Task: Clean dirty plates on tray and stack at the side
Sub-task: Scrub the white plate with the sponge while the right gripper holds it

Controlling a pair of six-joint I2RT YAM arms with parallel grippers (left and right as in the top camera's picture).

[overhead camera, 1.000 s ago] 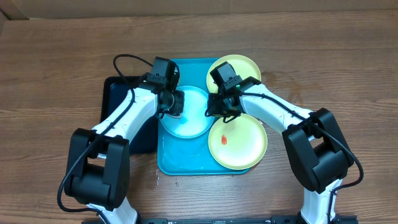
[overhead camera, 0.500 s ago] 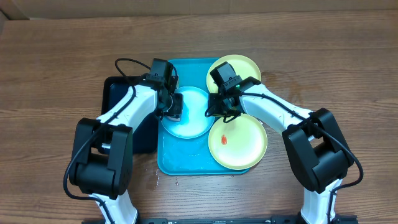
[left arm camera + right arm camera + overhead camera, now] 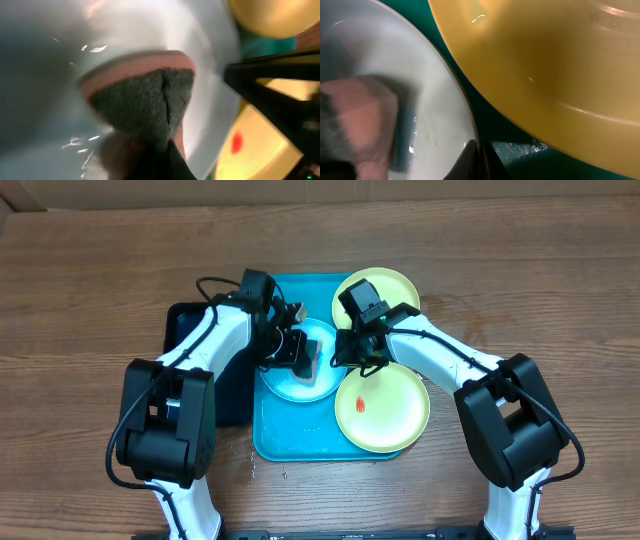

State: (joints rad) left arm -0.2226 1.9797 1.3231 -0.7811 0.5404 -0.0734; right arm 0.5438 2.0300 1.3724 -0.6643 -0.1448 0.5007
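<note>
Okay so left fingers (image 3: 298, 350) grip the sponge (image 3: 145, 97), pressed onto the blue plate (image 3: 288, 387) mid-frame; right fingers (image 3: 479, 161), closed tight, sit against that plate's right rim.

On your table (image 3: 560, 300) the tray (image 3: 300, 442) sits centred, with a smaller tray (image 3: 190, 330) against its left edge. It holds three plates: the left plate (image 3: 285, 385) (a sponge (image 3: 312, 360) lies on it), the far-right plate (image 3: 398, 286) overhanging the far right corner, and the near-right plate (image 3: 395, 415) at the near right corner.
</note>
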